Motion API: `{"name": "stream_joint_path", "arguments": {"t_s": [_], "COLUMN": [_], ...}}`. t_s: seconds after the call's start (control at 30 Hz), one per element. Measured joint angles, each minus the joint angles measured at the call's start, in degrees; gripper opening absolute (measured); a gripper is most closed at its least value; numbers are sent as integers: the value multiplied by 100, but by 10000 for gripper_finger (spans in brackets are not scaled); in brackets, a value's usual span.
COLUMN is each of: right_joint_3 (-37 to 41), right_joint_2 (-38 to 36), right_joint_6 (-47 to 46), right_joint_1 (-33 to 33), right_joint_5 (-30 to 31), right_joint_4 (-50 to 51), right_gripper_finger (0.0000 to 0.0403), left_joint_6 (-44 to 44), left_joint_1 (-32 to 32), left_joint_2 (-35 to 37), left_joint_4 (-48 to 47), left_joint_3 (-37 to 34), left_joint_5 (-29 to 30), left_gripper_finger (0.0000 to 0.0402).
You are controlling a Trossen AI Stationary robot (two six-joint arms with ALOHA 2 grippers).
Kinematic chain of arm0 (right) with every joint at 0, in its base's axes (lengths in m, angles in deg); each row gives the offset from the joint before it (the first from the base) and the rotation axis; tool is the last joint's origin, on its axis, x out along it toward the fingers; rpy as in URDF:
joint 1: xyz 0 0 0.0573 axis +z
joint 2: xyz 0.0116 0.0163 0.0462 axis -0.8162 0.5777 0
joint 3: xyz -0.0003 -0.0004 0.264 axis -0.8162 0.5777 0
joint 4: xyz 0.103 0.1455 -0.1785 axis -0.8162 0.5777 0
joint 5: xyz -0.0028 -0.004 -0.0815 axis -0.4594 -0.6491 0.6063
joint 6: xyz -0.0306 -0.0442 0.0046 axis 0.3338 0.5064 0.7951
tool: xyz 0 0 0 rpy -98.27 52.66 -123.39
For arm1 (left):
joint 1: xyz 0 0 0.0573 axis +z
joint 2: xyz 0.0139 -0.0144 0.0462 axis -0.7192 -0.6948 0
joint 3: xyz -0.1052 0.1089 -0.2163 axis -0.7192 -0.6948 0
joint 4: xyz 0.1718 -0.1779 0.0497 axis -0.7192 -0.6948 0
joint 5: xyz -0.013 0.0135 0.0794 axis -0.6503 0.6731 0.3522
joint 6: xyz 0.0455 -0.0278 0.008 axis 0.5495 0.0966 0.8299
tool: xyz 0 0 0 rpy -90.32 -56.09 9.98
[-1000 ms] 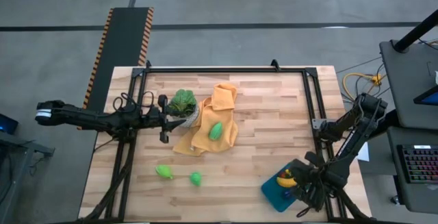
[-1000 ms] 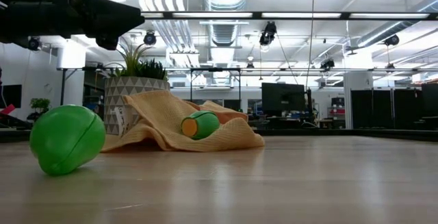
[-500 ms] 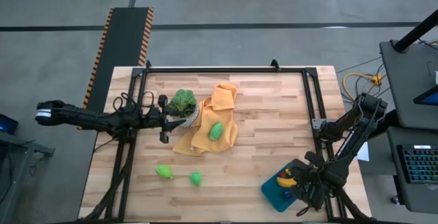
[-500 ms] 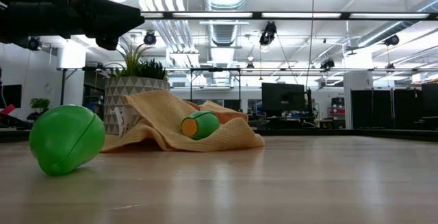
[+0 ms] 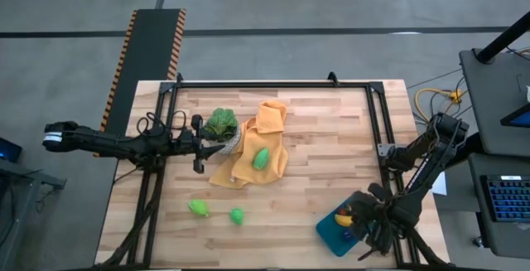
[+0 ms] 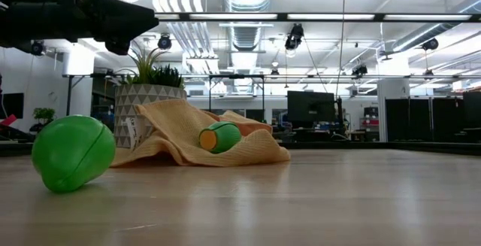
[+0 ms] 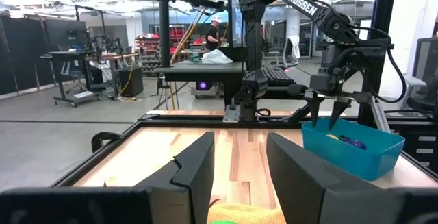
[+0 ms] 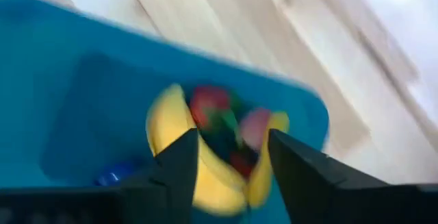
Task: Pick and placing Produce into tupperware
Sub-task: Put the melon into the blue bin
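The teal tupperware (image 5: pixel 329 231) stands at the table's near right corner; it holds a yellow banana (image 8: pixel 171 138), small red pieces (image 8: pixel 209 104) and a dark purple piece (image 7: pixel 353 141). My right gripper (image 8: pixel 233 148) hangs open just above it, fingers pointing down, touching nothing. One green piece (image 5: pixel 262 157) lies on the orange cloth (image 5: pixel 248 170). Two more green pieces (image 5: pixel 198 208) (image 5: pixel 237 216) rest on the wood near the left front. My left gripper (image 5: pixel 207 144) waits at the table's left, level and open, with nothing between its fingers (image 7: pixel 195 169).
A leafy plant in a white pot (image 5: pixel 222 124) stands next to the cloth, right in front of my left gripper. A black rail frame (image 5: pixel 273 84) runs along the table's far, left and right sides. Bare wood (image 5: pixel 331 147) lies between the cloth and the tupperware.
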Motion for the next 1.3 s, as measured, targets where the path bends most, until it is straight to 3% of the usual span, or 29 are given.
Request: {"name": "stream_joint_path", "arguments": {"t_s": [0.07,0.13,0.27,0.37,0.47,0.63,0.7,0.77,0.9,1.03,1.1,1.3], "right_joint_3": [-33,-141,-240,-182,-56,29,25,44,209,567,852,1985], "right_joint_2": [-1,-2,-123,-322,-472,-583,-596,-652,-905,-1448,-1838,-3219], "right_joint_6": [318,1053,3305,5113,6791,9462,10188,10708,11212,11190,11144,11193], "right_joint_1": [0,2,-7,-105,-329,-856,-1080,-1305,-2043,-3083,-3571,-4347], "right_joint_5": [620,1607,3438,3739,3121,821,63,-122,-404,-1687,-2004,-1408], "right_joint_4": [-144,-551,-2027,-3526,-4983,-7280,-7532,-7419,-7262,-7250,-7264,-7247], "right_gripper_finger": [186,200,211,209,204,193,189,185,179,174,172,170], "left_joint_6": [2,2,2,-2,-2,-208,-306,-308,-302,-301,-300,-297], "left_joint_1": [0,0,0,0,0,0,0,-1,-2,-2,-2,-2], "left_joint_2": [0,2,0,0,2,-42,-42,-43,-48,-48,-48,-43], "left_joint_4": [-1,1,0,3,4,3,-1,11,3,1,-2,-3], "left_joint_3": [0,8,7,11,9,9,9,3,0,-3,-13,-7], "left_joint_5": [2,4,24,20,20,15,15,8,-6,-6,-5,-2], "left_gripper_finger": [121,121,121,121,121,121,121,121,121,121,121,121]}}
